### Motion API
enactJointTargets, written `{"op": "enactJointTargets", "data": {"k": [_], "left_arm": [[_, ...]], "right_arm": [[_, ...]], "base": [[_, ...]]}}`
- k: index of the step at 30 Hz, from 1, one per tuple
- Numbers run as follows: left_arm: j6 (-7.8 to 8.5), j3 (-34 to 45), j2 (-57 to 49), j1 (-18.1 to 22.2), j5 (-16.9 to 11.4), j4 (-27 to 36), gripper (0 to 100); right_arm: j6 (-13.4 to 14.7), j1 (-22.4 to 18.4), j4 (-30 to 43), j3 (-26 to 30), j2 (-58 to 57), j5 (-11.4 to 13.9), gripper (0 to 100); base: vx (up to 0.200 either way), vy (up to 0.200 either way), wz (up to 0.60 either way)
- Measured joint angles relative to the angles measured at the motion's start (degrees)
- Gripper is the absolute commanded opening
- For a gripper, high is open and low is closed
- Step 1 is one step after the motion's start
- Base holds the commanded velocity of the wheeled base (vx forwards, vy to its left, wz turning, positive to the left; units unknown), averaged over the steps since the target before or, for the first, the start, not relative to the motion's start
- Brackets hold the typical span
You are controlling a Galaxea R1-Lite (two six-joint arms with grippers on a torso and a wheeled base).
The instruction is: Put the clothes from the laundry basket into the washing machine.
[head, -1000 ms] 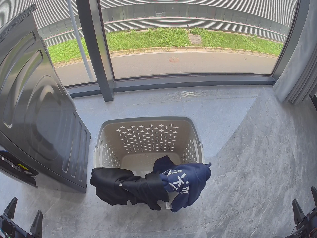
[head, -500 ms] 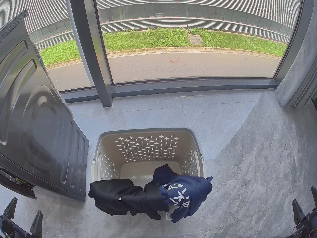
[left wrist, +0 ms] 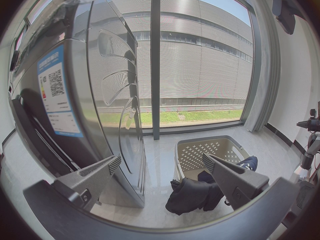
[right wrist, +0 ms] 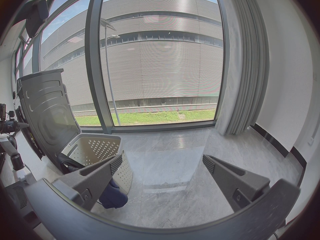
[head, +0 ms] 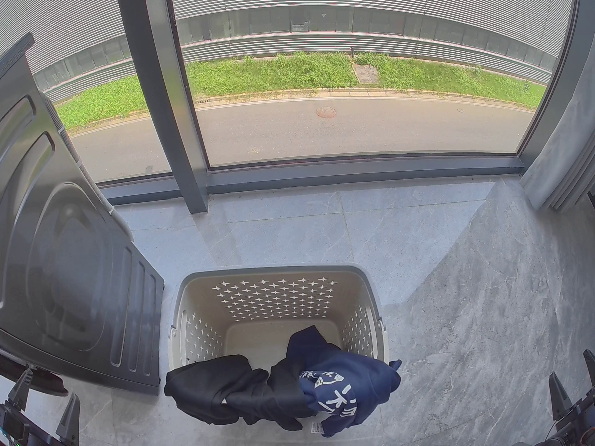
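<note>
A beige laundry basket [head: 273,272] stands on the grey tiled floor. A black garment [head: 217,391] and a navy printed garment [head: 347,382] hang over its near rim. The dark washing machine [head: 62,267] stands just left of the basket, its side panel toward the basket. My left gripper [head: 49,386] is low at the near left, open and holding nothing, short of the basket [left wrist: 186,144] and black garment [left wrist: 190,195]. My right gripper [head: 571,367] is at the near right, open and holding nothing, well to the right of the basket [right wrist: 96,137] and navy garment [right wrist: 113,195].
A floor-to-ceiling window with a dark pillar [head: 161,94] runs behind the basket. A grey curtain [head: 567,150] hangs at the far right by a white wall [right wrist: 290,84]. Bare floor [head: 483,292] spreads right of the basket.
The whole head view has shifted: basket, washing machine and window sill sit lower in the picture, so the camera moved. Clothes lie the same on the basket. Both grippers moved along with the camera.
</note>
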Motion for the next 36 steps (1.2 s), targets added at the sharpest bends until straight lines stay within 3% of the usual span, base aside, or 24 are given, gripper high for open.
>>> {"op": "enactJointTargets", "data": {"k": [6, 12, 21, 30, 36], "left_arm": [[0.00, 0.00, 0.00, 0.00, -0.02, 0.02, 100], [0.04, 0.00, 0.00, 0.00, -0.02, 0.00, 100], [0.04, 0.00, 0.00, 0.00, -0.02, 0.00, 100], [0.02, 0.00, 0.00, 0.00, -0.02, 0.00, 100], [0.00, 0.00, 0.00, 0.00, -0.02, 0.00, 100]], "right_arm": [[0.00, 0.04, 0.02, 0.00, 0.00, 0.02, 100], [0.00, 0.00, 0.00, 0.00, 0.01, 0.02, 100], [0.00, 0.04, 0.00, 0.00, 0.00, -0.02, 100], [-0.02, 0.04, 0.00, 0.00, 0.01, -0.02, 100], [0.00, 0.04, 0.02, 0.00, 0.00, 0.02, 100]], "base": [[0.200, 0.000, 0.00], [0.000, 0.000, 0.00], [0.200, 0.000, 0.00], [0.000, 0.000, 0.00], [0.200, 0.000, 0.00]]}}
